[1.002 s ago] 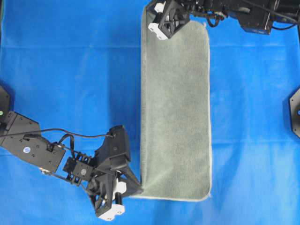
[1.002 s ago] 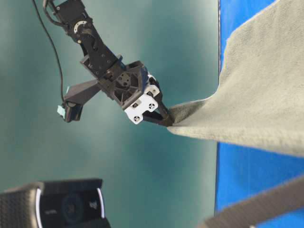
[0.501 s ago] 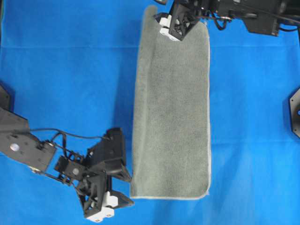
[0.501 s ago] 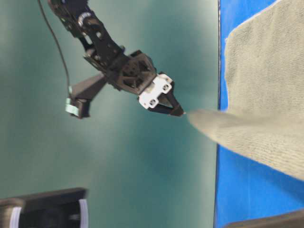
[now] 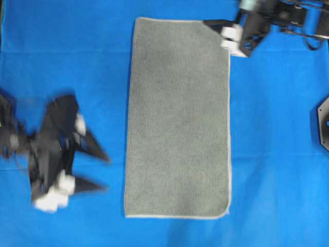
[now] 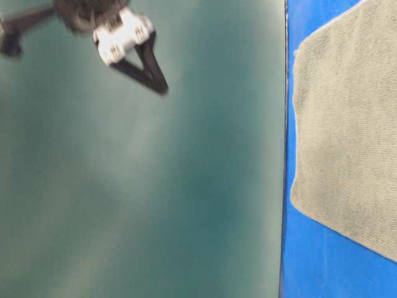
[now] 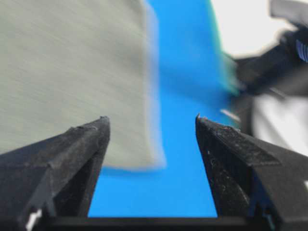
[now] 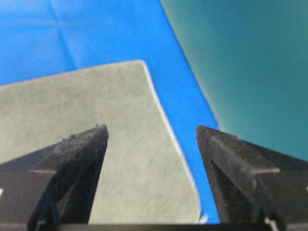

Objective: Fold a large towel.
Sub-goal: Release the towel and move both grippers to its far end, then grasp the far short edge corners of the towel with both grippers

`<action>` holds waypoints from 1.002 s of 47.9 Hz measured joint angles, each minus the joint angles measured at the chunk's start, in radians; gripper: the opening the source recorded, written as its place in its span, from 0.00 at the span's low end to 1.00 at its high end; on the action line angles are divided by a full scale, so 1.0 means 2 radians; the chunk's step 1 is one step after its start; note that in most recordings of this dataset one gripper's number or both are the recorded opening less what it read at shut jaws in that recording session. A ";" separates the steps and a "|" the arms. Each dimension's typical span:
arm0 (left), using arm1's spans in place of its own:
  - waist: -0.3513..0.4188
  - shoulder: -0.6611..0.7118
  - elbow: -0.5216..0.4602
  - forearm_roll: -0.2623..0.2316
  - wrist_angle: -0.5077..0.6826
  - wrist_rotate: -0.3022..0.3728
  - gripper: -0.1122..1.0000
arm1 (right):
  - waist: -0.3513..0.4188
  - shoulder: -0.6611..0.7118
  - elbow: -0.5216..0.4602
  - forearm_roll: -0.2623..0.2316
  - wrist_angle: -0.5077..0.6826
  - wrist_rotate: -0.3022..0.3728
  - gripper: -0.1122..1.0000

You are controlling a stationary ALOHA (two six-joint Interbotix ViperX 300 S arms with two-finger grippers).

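The grey-green towel (image 5: 177, 118) lies flat on the blue cover as a tall rectangle with a pale hem, and no gripper touches it. It also shows in the table-level view as the towel (image 6: 347, 124). My left gripper (image 5: 105, 175) is motion-blurred, left of the towel's lower half and apart from it. Its jaws stand open and empty in the left wrist view (image 7: 150, 118), with the towel's corner (image 7: 72, 72) beyond. My right gripper (image 5: 221, 35) hovers at the towel's top right corner. It is open and empty (image 8: 150, 127) above the towel (image 8: 120, 144), raised well off the table (image 6: 155, 84).
The blue table cover (image 5: 67, 62) spreads all round the towel. A black mount (image 5: 323, 123) sits at the right edge. A teal backdrop (image 6: 186, 186) fills the table-level view. Blurred dark arm hardware (image 7: 269, 62) shows at the right of the left wrist view.
Both grippers opened and let go of the towel's left edge. The towel dropped flat and wider. The left gripper pulled away left; the right one rose and moved right.
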 measured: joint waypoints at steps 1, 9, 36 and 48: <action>0.014 -0.006 0.005 0.001 -0.003 0.015 0.71 | -0.001 -0.009 0.008 0.002 -0.002 0.003 0.72; 0.123 -0.034 0.035 0.000 -0.054 0.132 0.71 | 0.000 -0.071 0.063 0.012 -0.020 0.023 0.72; 0.352 0.159 0.043 -0.002 -0.208 0.231 0.71 | -0.075 0.123 0.031 0.001 -0.038 0.039 0.71; 0.380 0.298 -0.001 -0.002 -0.258 0.231 0.71 | -0.099 0.227 -0.002 -0.004 -0.061 0.038 0.71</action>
